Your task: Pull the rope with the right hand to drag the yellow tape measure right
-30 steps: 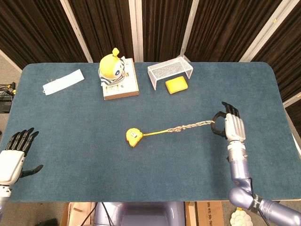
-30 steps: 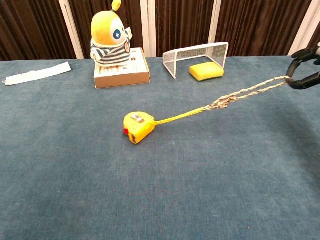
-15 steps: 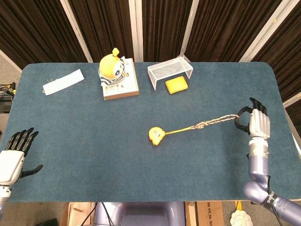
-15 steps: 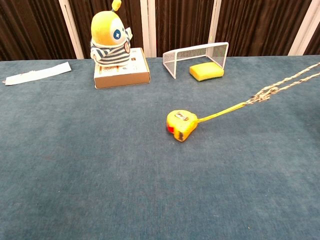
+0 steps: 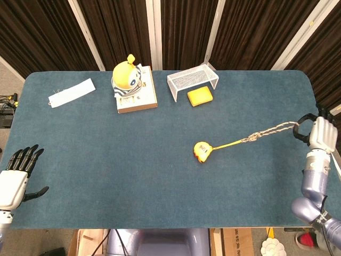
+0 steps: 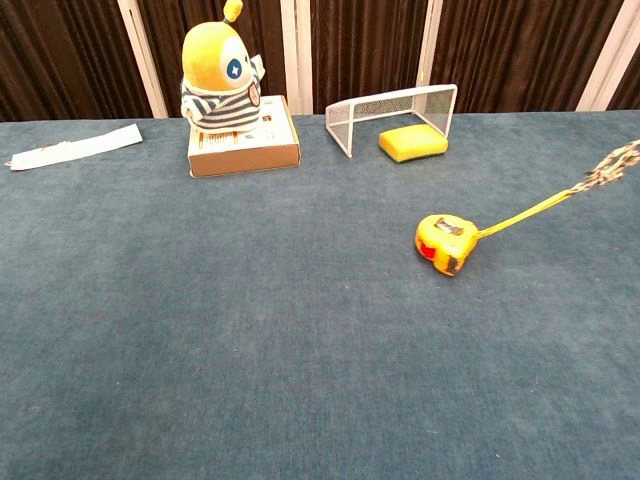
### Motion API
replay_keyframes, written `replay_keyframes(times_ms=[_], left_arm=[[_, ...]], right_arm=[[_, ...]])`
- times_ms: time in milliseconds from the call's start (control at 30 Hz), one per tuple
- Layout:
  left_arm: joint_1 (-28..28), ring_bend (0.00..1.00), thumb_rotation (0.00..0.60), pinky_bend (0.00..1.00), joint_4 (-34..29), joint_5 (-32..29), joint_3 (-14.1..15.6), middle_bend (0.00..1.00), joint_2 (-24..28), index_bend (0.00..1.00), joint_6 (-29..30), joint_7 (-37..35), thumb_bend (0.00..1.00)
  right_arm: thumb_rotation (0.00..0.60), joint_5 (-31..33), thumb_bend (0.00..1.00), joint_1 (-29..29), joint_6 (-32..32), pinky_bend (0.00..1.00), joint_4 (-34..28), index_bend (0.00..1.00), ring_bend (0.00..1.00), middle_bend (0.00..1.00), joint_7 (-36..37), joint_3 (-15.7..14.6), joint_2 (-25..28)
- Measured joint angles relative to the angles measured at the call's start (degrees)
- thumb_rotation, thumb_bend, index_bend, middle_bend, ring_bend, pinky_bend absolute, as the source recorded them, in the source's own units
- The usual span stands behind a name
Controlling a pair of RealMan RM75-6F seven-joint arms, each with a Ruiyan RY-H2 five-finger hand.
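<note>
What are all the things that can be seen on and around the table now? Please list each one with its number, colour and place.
table: 1, blue-green cloth top, fills the view
tape measure: 1, yellow, right of the table's middle
rope: 1, pale braided, runs from the tape measure's yellow strap to the right hand
plush toy: 1, yellow with striped shirt, on the box at the far side
box: 1, white and brown, far side, left of the goal
wire goal: 1, white, far middle
sponge: 1, yellow, in front of the goal
paper strip: 1, white, far left
left hand: 1, white with black fingers, spread, near left edge
right hand: 1, white, holds the rope at the right edge
</note>
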Motion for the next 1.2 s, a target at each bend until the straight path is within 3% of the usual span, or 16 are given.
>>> replay_keyframes(times_ms=[267, 533, 600, 667, 767, 1100, 1200], left_arm=[[0.0, 0.00, 0.600, 0.00, 0.1, 0.0, 0.0, 0.00, -0.1, 0.00, 0.0, 0.1, 0.00], [0.0, 0.00, 0.600, 0.00, 0.1, 0.2, 0.0, 0.00, -0.2, 0.00, 0.1, 0.3, 0.00], [0.0, 0.00, 0.600, 0.00, 0.2, 0.2, 0.0, 0.00, -0.3, 0.00, 0.2, 0.3, 0.00], [0.0, 0.00, 0.600, 0.00, 0.2, 0.3, 0.0, 0.00, -0.3, 0.00, 0.3, 0.3, 0.00], [0.0, 0.00, 0.600, 0.00, 0.3, 0.2, 0.0, 0.00, -0.3, 0.00, 0.2, 0.5, 0.00], [0.2, 0.00, 0.600, 0.00, 0.4, 0.3, -0.1, 0.00, -0.1, 0.00, 0.6, 0.5, 0.00], [0.2, 0.00, 0.600, 0.00, 0.5, 0.5, -0.1, 0.00, -0.1, 0.00, 0.8, 0.6, 0.00]], right_arm=[[0.600, 4.3, 0.46, 0.1, -0.4, 0.00, 4.1, 0.59, 0.00, 0.12, -0.5, 2.0, 1.6], [0.600, 4.5, 0.46, -0.3, 0.4, 0.00, 5.3, 0.58, 0.00, 0.12, -0.3, 2.1, 1.9], [0.600, 4.1, 0.46, -0.3, 0.4, 0.00, 5.1, 0.48, 0.00, 0.11, -0.2, 1.9, 1.8], [0.600, 3.6, 0.46, -0.5, 0.4, 0.00, 4.4, 0.23, 0.00, 0.04, -0.2, 1.4, 2.0], [0.600, 2.2, 0.46, -0.9, 0.2, 0.00, 2.8, 0.01, 0.00, 0.00, -0.4, 0.1, 2.3], [0.600, -4.9, 0.46, -3.2, 1.3, 0.00, -5.9, 0.00, 0.00, 0.00, 0.2, -4.0, 4.2], [0.600, -8.2, 0.40, -4.4, 2.6, 0.00, -10.1, 0.00, 0.00, 0.00, 1.2, -5.2, 5.1]])
